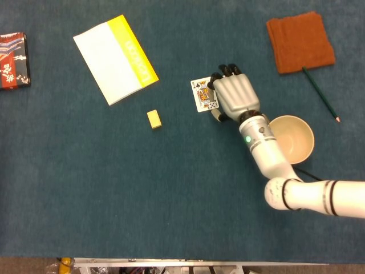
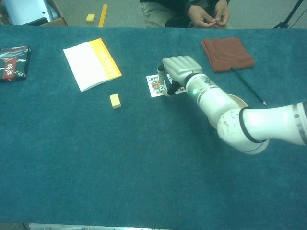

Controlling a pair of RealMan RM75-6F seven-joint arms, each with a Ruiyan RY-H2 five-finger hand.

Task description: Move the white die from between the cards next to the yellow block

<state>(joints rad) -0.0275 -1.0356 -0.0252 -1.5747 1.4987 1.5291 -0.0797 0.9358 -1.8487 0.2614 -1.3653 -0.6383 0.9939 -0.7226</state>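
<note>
My right hand [image 1: 234, 98] hovers over the right edge of a face card [image 1: 203, 94], fingers curled down and thumb pointing at the cloth. In the chest view the hand [image 2: 180, 71] sits a little above the table, with a small pale piece, the white die [image 2: 166, 89], pinched at its thumb tip. From the head view the die shows at the card's lower right corner, by the thumb. A second card [image 2: 179, 90] peeks out beneath the palm. The yellow block [image 1: 153, 119] lies alone to the left of the cards, well apart from the hand. My left hand is out of both views.
A white and yellow booklet [image 1: 115, 58] lies at the back left, a dark box [image 1: 12, 60] at the far left edge. A cream bowl [image 1: 293, 140] sits beside my right forearm. A rust cloth [image 1: 300, 41] and a pencil [image 1: 319, 94] lie at the back right.
</note>
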